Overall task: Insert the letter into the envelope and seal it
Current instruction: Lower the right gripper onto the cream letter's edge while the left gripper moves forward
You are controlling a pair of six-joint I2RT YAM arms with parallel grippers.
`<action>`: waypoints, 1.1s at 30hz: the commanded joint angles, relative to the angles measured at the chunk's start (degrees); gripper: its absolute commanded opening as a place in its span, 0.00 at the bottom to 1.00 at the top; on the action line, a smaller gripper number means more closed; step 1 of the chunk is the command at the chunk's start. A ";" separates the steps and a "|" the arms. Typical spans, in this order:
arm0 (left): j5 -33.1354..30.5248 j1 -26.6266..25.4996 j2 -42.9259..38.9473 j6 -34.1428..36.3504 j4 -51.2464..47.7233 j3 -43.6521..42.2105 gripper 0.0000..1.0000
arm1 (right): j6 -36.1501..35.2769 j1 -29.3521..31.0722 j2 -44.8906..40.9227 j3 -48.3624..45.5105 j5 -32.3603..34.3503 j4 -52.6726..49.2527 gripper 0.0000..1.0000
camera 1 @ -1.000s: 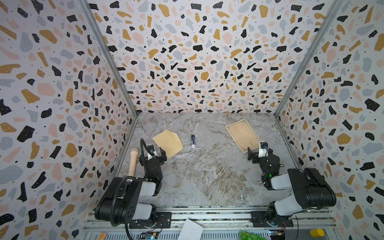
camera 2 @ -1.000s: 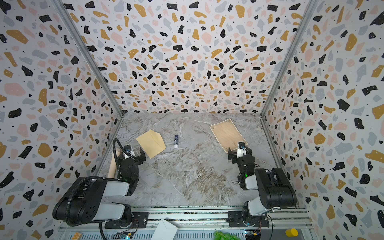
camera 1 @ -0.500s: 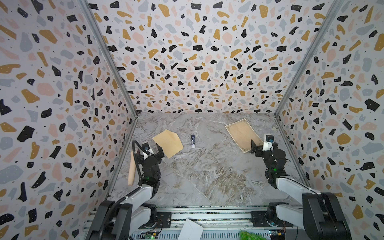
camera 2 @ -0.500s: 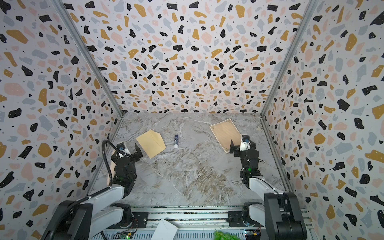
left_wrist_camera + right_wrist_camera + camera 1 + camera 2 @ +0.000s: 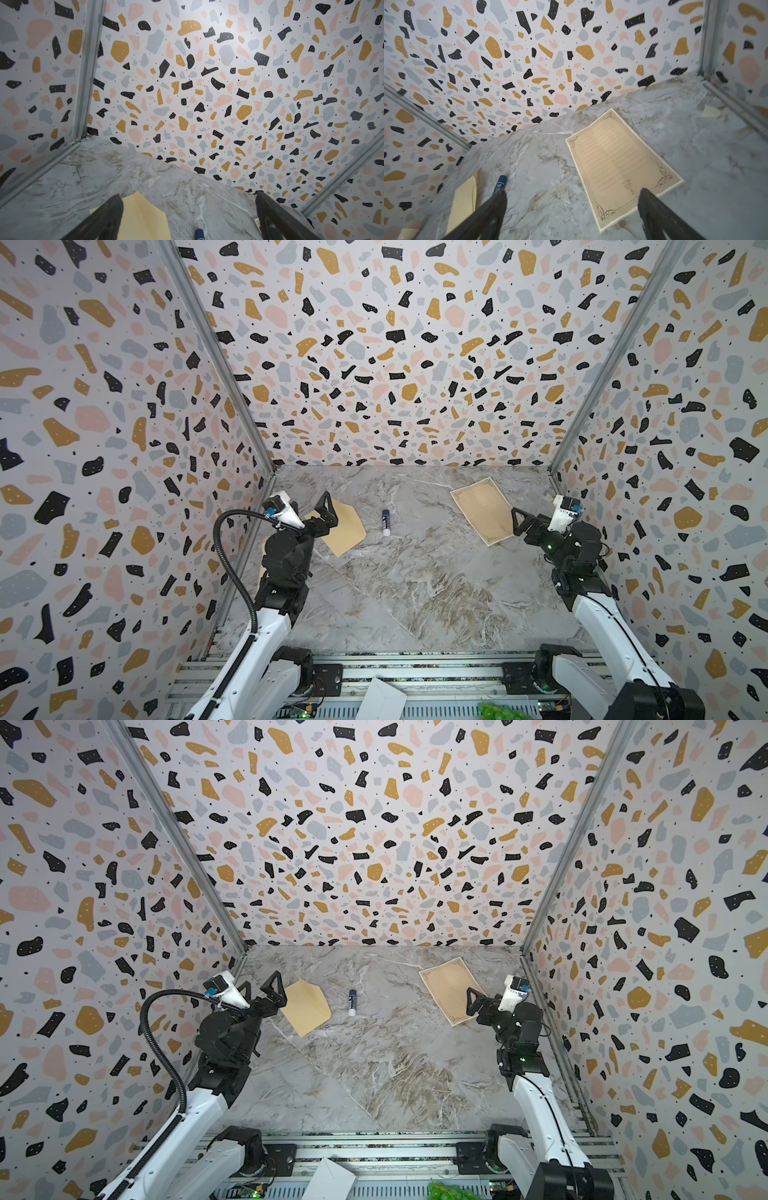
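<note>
Nearest the camera, a white folded paper (image 5: pixel 380 699) lies on the metal rail (image 5: pixel 415 672) between the two arm bases. Both arms reach away from there over the marbled desk (image 5: pixel 415 580).

The left tool (image 5: pixel 309 516) hangs with its jaws spread wide and nothing between them. In the left wrist view its dark fingers (image 5: pixel 104 220) stand far apart. The envelope (image 5: pixel 345 531) lies flat on the desk just ahead of this tool. In both top views one fingertip overlaps the envelope's nearest corner; it does not touch the paper. The envelope's pointed end faces away from the tool. Just past the envelope, on the side away from the left tool, a glue stick (image 5: pixel 386 522) with a blue cap lies on the desk, apart from the envelope.

The right tool (image 5: pixel 525 526) is also wide open and empty, its fingers (image 5: pixel 658 214) well spread in the right wrist view. The letter (image 5: pixel 482 510) lies flat and face up directly ahead of it, its ornamental border and ruled lines showing. The letter's near edge sits under the fingertips; they do not touch it. The letter lies well apart from the envelope, with the glue stick between them.

Beyond both tools, the speckled back wall (image 5: pixel 395 364) rises from the desk's far edge.
</note>
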 commanded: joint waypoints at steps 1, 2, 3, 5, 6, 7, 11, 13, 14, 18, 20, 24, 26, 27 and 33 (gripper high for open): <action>5.51 -0.08 -0.42 -1.91 -5.50 1.26 1.00 | 10.13 -0.70 3.43 -2.33 -8.34 2.48 0.99; 6.89 -0.08 -0.31 -1.06 -6.22 1.30 0.99 | 11.07 -0.70 4.86 -2.34 -8.52 2.89 0.99; 8.07 -0.06 -0.21 -0.23 -7.24 1.55 1.00 | 11.86 -0.71 6.40 -2.36 -8.80 3.29 0.99; 10.81 -0.08 0.10 0.65 -10.67 2.47 1.00 | 13.69 -0.79 10.44 -2.27 -10.38 5.40 0.99; 12.25 -0.08 0.06 0.81 -11.10 2.49 1.00 | 15.02 -0.80 12.67 -2.36 -11.33 7.02 0.99; 13.33 -0.08 -0.03 0.56 -11.01 2.29 0.99 | 16.13 -0.90 14.53 -2.38 -12.02 8.33 0.99; 17.36 -0.80 -0.32 -0.54 -10.73 2.35 1.00 | 19.16 -0.91 21.00 -1.42 -13.48 11.16 1.00; 17.24 -1.92 -0.59 0.10 -11.86 2.63 0.99 | 20.65 -1.00 22.83 -1.43 -13.78 12.59 0.99; 17.27 -2.32 -0.60 0.24 -12.14 2.63 0.99 | 21.15 -1.14 23.63 -1.40 -13.79 12.99 0.98; 18.44 -3.95 -0.60 0.15 -12.17 2.16 1.00 | 23.04 -1.87 25.52 -1.98 -12.97 14.77 0.97; 18.46 -5.06 -0.62 0.28 -12.33 2.02 0.99 | 24.28 -2.64 26.88 -2.40 -12.94 16.17 0.96; 18.41 -6.91 -0.47 0.68 -12.59 2.59 1.00 | 26.08 -3.58 29.52 -2.41 -13.28 18.91 0.95; 18.45 -7.69 -0.42 0.76 -12.67 2.89 1.00 | 26.45 -3.86 30.78 -1.85 -13.09 19.23 0.94; 18.36 -8.07 -0.44 0.86 -12.76 3.14 0.99 | 26.76 -4.09 31.33 -1.67 -13.01 19.53 0.94; 17.54 -9.67 -0.07 1.73 -13.80 4.36 1.00 | 28.17 -4.96 34.56 -0.89 -12.40 21.26 0.93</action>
